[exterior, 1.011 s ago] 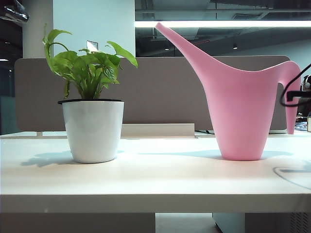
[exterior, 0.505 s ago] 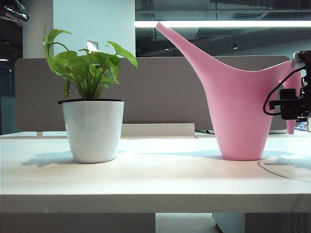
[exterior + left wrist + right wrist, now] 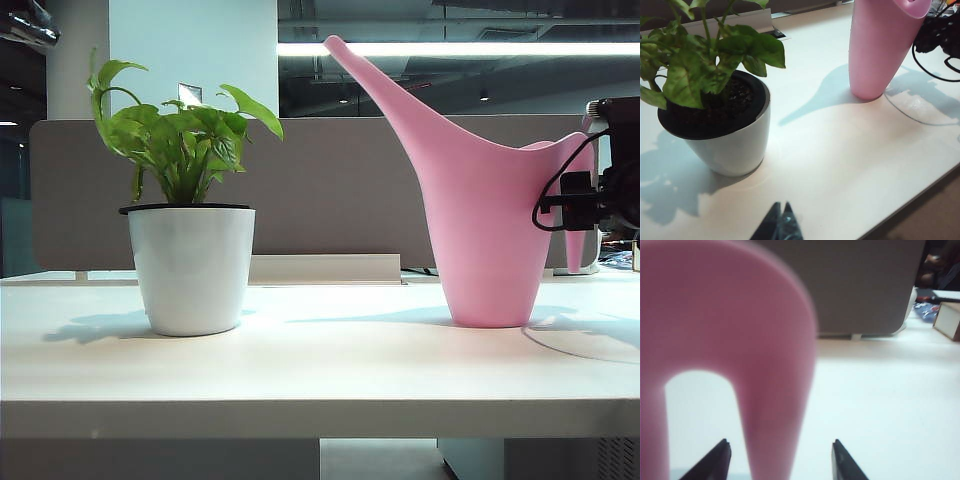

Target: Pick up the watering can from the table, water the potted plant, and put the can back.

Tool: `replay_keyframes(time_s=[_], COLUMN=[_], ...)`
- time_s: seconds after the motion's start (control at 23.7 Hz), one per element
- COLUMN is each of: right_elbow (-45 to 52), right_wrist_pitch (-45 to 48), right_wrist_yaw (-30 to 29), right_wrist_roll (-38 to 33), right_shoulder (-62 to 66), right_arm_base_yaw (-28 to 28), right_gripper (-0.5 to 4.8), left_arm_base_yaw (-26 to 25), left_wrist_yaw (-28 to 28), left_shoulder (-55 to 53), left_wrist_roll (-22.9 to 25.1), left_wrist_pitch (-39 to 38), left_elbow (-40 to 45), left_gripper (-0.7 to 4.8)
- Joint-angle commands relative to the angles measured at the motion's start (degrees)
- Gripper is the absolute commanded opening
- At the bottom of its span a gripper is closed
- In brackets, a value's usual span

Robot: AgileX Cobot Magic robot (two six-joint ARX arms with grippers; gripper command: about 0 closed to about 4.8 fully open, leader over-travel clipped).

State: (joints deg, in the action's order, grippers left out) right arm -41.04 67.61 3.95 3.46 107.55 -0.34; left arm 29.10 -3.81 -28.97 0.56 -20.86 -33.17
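Observation:
The pink watering can (image 3: 490,230) stands upright on the right of the table (image 3: 320,370), its spout pointing up and left toward the potted plant (image 3: 190,265). My right gripper (image 3: 574,198) is at the can's arched handle. In the right wrist view the right gripper (image 3: 781,445) is open, with the handle (image 3: 775,390) between its fingers and a gap on both sides. My left gripper (image 3: 781,206) is shut and empty, hovering over the table in front of the potted plant (image 3: 720,115), with the can (image 3: 880,50) further off.
A grey partition panel (image 3: 330,190) runs behind the table. A black cable (image 3: 935,70) loops from the right arm beside the can. A small box (image 3: 947,317) and clutter lie at the far right. The table's front edge (image 3: 920,187) is close to the left gripper.
My right gripper has come in from the right edge to the can's handle. The can has shifted slightly, its handle end swinging left. The plant has not moved.

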Motion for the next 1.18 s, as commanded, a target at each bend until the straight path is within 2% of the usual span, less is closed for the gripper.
replay_keyframes(time_s=[0.04, 0.29, 0.42, 0.59, 0.76, 1.18], right_elbow=[-0.52, -0.52, -0.50, -0.44, 0.20, 3.76], right_wrist_pitch=[0.17, -2.12, -3.26, -4.70, -5.35, -5.64], right_wrist_yaw=[-1.86, -4.72, -10.23, -10.40, -13.29, -12.41], right_wrist_roll=[0.02, 0.04, -0.02, -0.24, -1.14, -0.37], right_shoulder=[-0.13, -0.13, -0.20, -0.24, -0.59, -2.86], right_arm_base_yaw=[-0.72, -1.66, -1.44, -1.03, -0.98, -1.29], right_gripper=[2.80, 2.80, 2.80, 2.80, 2.80, 2.79], left_arm_base_yaw=[0.07, 0.07, 0.07, 0.07, 0.07, 0.07], left_wrist_yaw=[-0.02, -0.02, -0.02, -0.04, -0.02, -0.02], left_shoulder=[0.07, 0.07, 0.07, 0.07, 0.07, 0.09], left_wrist_roll=[0.04, 0.04, 0.04, 0.04, 0.04, 0.04], left_wrist_pitch=[0.20, 0.20, 0.20, 0.22, 0.17, 0.17], left_elbow=[-0.37, -0.35, -0.35, -0.37, -0.35, -0.37], left_gripper=[-0.05, -0.05, -0.05, -0.05, -0.05, -0.05])
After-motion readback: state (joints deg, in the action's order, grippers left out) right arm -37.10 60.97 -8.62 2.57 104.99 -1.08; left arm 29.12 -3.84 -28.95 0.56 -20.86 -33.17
